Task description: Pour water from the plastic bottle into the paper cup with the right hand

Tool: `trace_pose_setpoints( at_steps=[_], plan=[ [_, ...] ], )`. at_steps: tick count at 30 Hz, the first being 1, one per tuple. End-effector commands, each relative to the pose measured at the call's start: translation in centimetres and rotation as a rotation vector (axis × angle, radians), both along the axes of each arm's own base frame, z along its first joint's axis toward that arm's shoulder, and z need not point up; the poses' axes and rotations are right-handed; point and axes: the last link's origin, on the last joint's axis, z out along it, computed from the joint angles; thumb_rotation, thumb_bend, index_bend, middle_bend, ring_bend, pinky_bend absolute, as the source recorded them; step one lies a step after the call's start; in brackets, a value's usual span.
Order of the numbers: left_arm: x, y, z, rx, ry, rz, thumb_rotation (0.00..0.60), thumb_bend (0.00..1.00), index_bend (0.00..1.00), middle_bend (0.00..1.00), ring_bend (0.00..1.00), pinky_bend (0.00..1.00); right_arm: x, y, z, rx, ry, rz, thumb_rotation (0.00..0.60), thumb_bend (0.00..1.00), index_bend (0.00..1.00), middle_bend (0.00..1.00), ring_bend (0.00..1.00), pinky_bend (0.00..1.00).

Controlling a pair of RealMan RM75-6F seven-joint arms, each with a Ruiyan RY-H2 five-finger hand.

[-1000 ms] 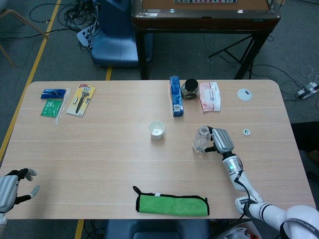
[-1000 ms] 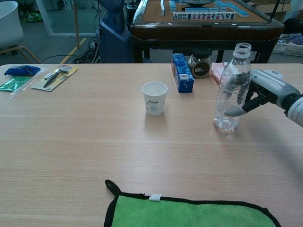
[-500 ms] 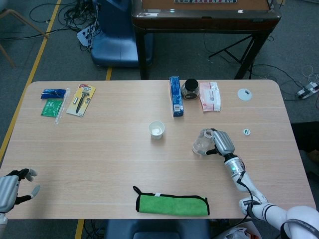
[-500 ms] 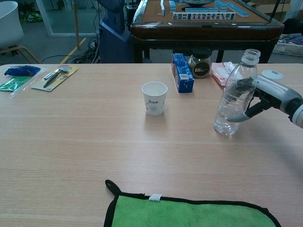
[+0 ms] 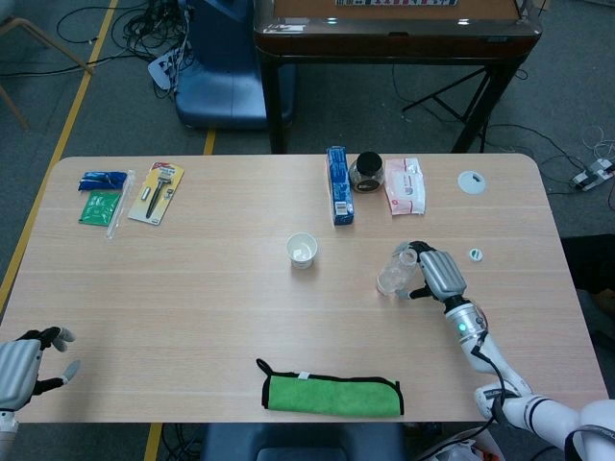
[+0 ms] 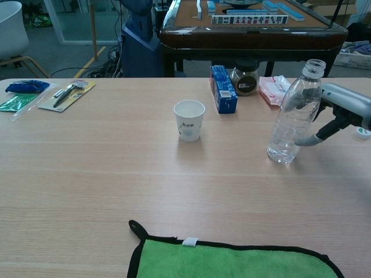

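Note:
The clear plastic bottle (image 6: 295, 114) has no cap and leans right, its base at or just above the table. My right hand (image 6: 343, 108) grips it from the right, with fingers round its upper body and the thumb lower down. In the head view the bottle (image 5: 397, 270) and right hand (image 5: 436, 274) sit right of centre. The white paper cup (image 6: 189, 119) stands upright and apart, well left of the bottle, and shows in the head view as the cup (image 5: 302, 250). My left hand (image 5: 23, 365) hovers at the near left table edge, fingers apart, holding nothing.
A blue box (image 6: 223, 88), a dark jar (image 6: 244, 80) and a pink packet (image 6: 273, 88) line the far side. A small white cap (image 6: 363, 132) lies right of the bottle. A green cloth (image 6: 232, 260) lies at the near edge. Packaged tools (image 5: 157, 192) lie far left.
My right hand has carried the bottle a little to the right and nearer the robot, and the bottle now leans right. The cup and left hand have hardly moved.

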Motion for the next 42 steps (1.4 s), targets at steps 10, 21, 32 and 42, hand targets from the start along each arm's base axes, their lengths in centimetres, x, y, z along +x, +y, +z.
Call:
trace_pose_setpoints(
  at_steps=[10,21,32,42],
  plan=[
    [0.0,0.1,-0.4,-0.008,0.012,0.002,0.600,0.22,0.45,0.52,0.44,0.61,-1.4,3.7,6.1,-0.050,0.201,-0.012,0.600,0.00,0.34,0.27,0.20,0.38],
    [0.4,0.1,-0.4,-0.001,0.013,-0.016,0.600,0.22,0.45,0.52,0.44,0.61,-2.7,8.1,10.4,-0.117,0.304,-0.070,0.600,0.00,0.34,0.27,0.20,0.38],
    [0.7,0.3,-0.3,0.044,-0.007,-0.066,0.600,0.22,0.44,0.52,0.41,0.61,-2.7,12.8,13.1,-0.184,0.477,-0.105,0.600,0.00,0.34,0.27,0.20,0.38],
    [0.7,0.2,-0.3,0.040,0.001,-0.070,0.600,0.22,0.44,0.51,0.41,0.61,-2.2,15.7,13.4,-0.189,0.460,-0.091,0.600,0.00,0.34,0.28,0.20,0.38]
  ],
)
